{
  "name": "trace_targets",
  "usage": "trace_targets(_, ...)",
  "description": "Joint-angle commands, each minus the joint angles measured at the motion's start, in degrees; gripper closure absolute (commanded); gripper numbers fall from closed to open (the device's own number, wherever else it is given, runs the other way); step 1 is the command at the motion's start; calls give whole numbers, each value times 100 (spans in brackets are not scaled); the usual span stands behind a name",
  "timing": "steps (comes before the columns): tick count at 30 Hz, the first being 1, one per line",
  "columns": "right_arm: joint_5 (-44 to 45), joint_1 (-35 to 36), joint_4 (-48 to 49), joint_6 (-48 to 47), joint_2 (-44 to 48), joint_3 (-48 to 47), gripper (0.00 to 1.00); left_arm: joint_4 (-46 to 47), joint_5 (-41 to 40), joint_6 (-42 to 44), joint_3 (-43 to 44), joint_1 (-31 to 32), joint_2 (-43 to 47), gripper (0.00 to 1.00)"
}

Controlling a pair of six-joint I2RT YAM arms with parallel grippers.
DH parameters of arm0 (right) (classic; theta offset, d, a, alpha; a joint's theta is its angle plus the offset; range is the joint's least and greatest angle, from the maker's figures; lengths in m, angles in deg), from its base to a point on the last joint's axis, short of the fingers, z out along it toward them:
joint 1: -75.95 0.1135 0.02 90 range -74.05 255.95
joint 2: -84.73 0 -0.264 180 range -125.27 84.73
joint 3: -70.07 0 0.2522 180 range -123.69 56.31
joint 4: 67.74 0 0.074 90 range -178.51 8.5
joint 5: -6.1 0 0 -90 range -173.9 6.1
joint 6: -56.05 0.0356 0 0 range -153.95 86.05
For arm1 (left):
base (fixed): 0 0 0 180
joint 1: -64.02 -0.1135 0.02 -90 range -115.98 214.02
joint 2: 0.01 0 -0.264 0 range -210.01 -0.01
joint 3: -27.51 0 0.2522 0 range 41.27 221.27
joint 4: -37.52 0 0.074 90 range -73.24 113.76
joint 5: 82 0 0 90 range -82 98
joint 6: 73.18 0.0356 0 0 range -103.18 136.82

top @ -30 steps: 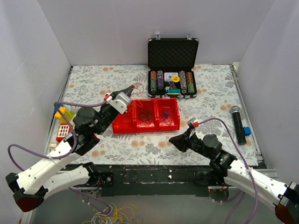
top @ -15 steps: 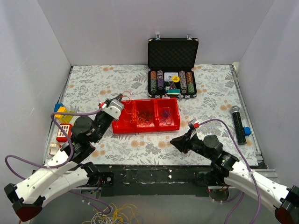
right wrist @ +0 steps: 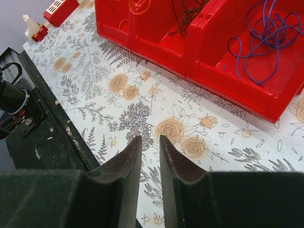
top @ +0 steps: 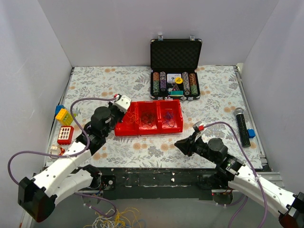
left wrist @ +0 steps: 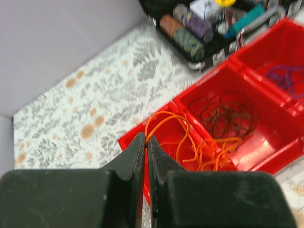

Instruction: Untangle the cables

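A red three-part tray (top: 175,127) lies mid-table. Orange cable (left wrist: 183,142) lies in loops over its left end, a dark brown coil (left wrist: 228,114) fills the middle part, and a purple cable (right wrist: 266,38) sits in the right part. My left gripper (left wrist: 146,138) is shut on a loop of the orange cable just above the tray's left end; from above, the left gripper (top: 122,113) covers that end. My right gripper (right wrist: 151,138) hovers over flowered cloth in front of the tray. Its jaws are slightly apart, with nothing between them.
An open black case of poker chips (top: 175,83) stands behind the tray. A black cylinder (top: 242,126) and a blue block (top: 251,133) lie at the right. Yellow (top: 64,116) and red (top: 65,135) toy blocks are at the left edge. Loose yellow-white wires (top: 114,219) hang below the front.
My left gripper has drawn back and down from behind the tray to its left end, still holding the orange cable. The right arm has barely shifted.
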Motion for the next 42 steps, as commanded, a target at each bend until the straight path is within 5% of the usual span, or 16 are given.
trace_targets(1,114,22,-53,-70,147,-269,70,-77,485,75,-204,-237,-436,100)
trace_targets(14,272,22,-362,-35,534,-181,70,373,976,-461,199,-1344,-1114,100)
trace_targets(26,281,13,-159,0,340,-163,70,100,1388,-795,234,-1362,-1325,100)
trace_targets(27,281,22,-159,-8,323,-172,70,-83,1468,-803,270,-1362,-1395,95)
trace_targets(29,281,13,-168,-26,279,-224,68,-304,1539,-803,357,-1362,-1562,58)
trace_targets(30,272,13,-185,-26,261,-251,68,-400,1522,-804,419,-1362,-1650,47)
trace_targets(35,544,13,-308,-79,217,-400,62,-787,1565,-988,831,-1371,-1932,5)
trace_targets(42,737,13,-563,-184,174,-699,44,-2008,2383,-1295,2359,-1380,-2370,2)
